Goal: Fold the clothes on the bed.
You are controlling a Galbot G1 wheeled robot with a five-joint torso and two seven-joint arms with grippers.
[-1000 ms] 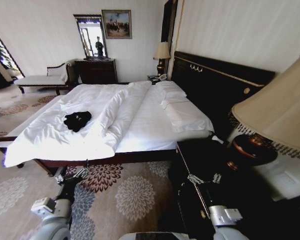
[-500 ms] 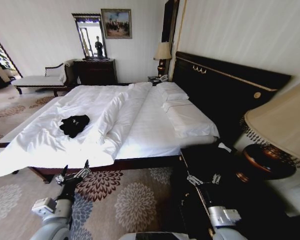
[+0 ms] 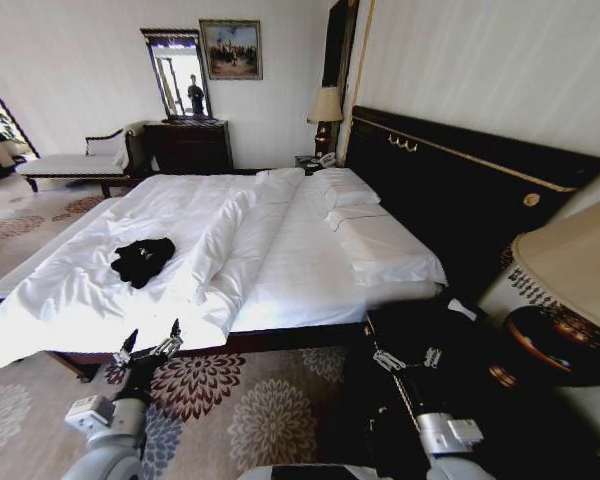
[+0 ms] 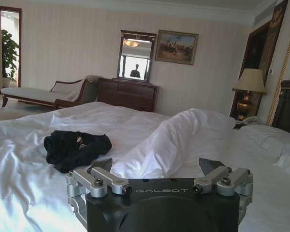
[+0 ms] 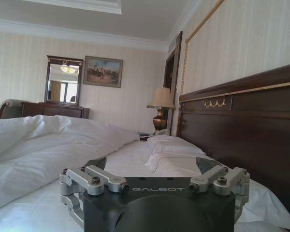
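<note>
Head view shows the black T-shirt (image 3: 143, 260) lying crumpled on the white duvet (image 3: 100, 280) of the bed (image 3: 310, 260), on the half far from the dark headboard (image 3: 460, 200) and just beside the rolled-back fold of the duvet. Left gripper (image 3: 150, 348) hangs low over the flowered carpet (image 3: 270, 400) at the bed's near edge with its 2 fingers spread and nothing between them. Right gripper (image 3: 407, 359) sits beside the dark nightstand (image 3: 460, 380), fingers likewise apart and empty.

Black "GALBOT"-marked wrists, silver screwed linkages, dark fingers (image 4: 209, 165).
</note>
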